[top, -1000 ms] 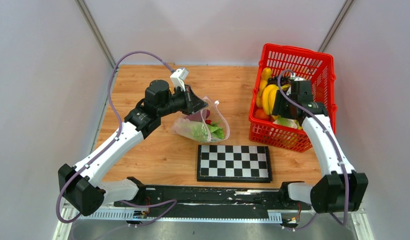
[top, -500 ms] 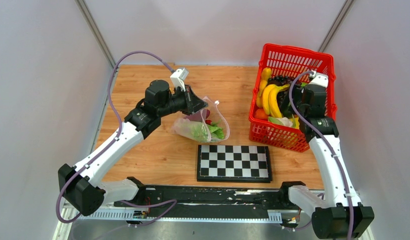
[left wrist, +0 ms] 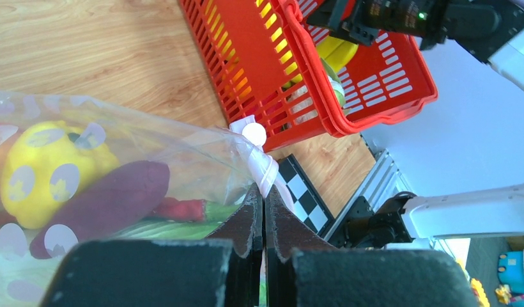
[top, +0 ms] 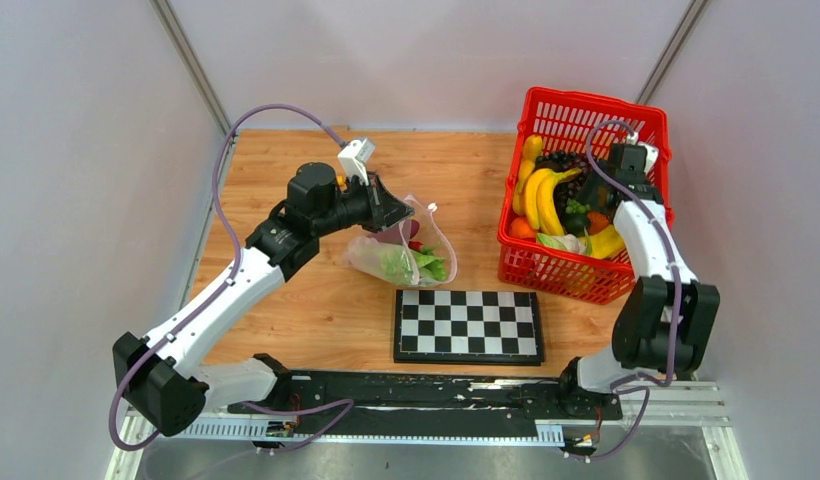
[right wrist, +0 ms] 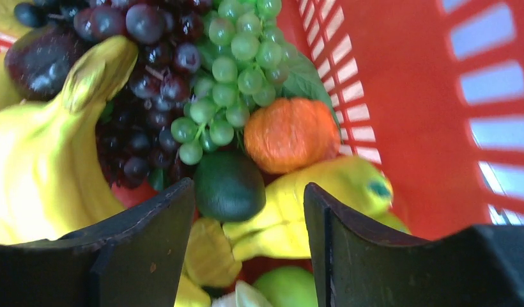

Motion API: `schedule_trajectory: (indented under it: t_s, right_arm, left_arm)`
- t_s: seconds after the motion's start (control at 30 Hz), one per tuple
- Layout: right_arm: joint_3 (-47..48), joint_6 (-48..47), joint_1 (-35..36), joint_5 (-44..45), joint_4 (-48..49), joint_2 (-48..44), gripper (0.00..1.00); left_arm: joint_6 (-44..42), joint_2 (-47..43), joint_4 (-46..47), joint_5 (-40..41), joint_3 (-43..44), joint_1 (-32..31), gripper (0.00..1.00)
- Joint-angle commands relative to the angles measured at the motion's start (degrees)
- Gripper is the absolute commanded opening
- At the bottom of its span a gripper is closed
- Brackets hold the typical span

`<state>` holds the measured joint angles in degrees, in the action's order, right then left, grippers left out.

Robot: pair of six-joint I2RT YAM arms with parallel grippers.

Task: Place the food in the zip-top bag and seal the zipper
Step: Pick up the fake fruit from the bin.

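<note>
The zip-top bag [top: 411, 255] lies on the wooden table, clear with pale dots. Inside it show green lettuce [top: 401, 263], a yellow fruit [left wrist: 39, 173], a purple piece [left wrist: 100, 204] and a red chilli [left wrist: 179, 208]. My left gripper [top: 406, 212] is shut on the bag's pink zipper [left wrist: 267, 171], just below the white slider [left wrist: 253, 133]. My right gripper [right wrist: 248, 185] hangs open inside the red basket [top: 586, 110], over more food: a dark green fruit [right wrist: 229, 187], green grapes [right wrist: 237, 64], an orange piece [right wrist: 288, 134] and yellow pieces [right wrist: 310, 204]. Nothing is between its fingers.
A chessboard [top: 468, 325] lies in front of the bag, near the arm bases. The basket also holds bananas [top: 539, 195] and dark grapes [right wrist: 144, 83]. Its red mesh wall [right wrist: 438, 96] stands close on the right of my right gripper.
My right arm has folded and swung its gripper from the basket's middle toward its back right side. The left gripper and the bag have not moved.
</note>
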<state>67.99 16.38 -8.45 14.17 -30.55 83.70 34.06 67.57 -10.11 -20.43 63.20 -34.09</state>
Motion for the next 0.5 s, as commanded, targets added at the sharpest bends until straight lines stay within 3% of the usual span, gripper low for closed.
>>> schedule_trajectory:
  t_s: [0.0,0.07,0.27,0.4,0.43,0.47]
  right_arm:
    - [6.4,-2.2,-2.0,-2.6,4.0,6.2,0.6]
    - [7.8,-3.5,-3.2,-6.5,5.7,9.5,0.54]
    - [17.9,-8.2,-4.3,-6.1,1.9,21.9,0.57]
    - [19.2,-9.5,-4.3,-8.8,4.2,27.4,0.59]
    - [18.7,-8.9,-4.3,-9.9,4.8,28.1,0.56]
    - [18.6,-8.6,-4.3,-11.1,4.5,28.8,0.42]
  left_arm:
    - [-1.5,-2.4,2.2,0.1,0.3,0.1,0.0]
    - [-1.5,-2.5,2.2,0.2,0.3,0.1,0.0]
    - [-1.2,-1.9,2.3,-0.8,0.6,0.1,0.0]
    - [-1.6,-2.4,2.2,0.2,0.2,0.1,0.0]
    - [-1.6,-2.3,2.2,0.3,0.2,0.1,0.0]
    - [-1.5,-2.2,2.3,0.3,0.3,0.1,0.0]
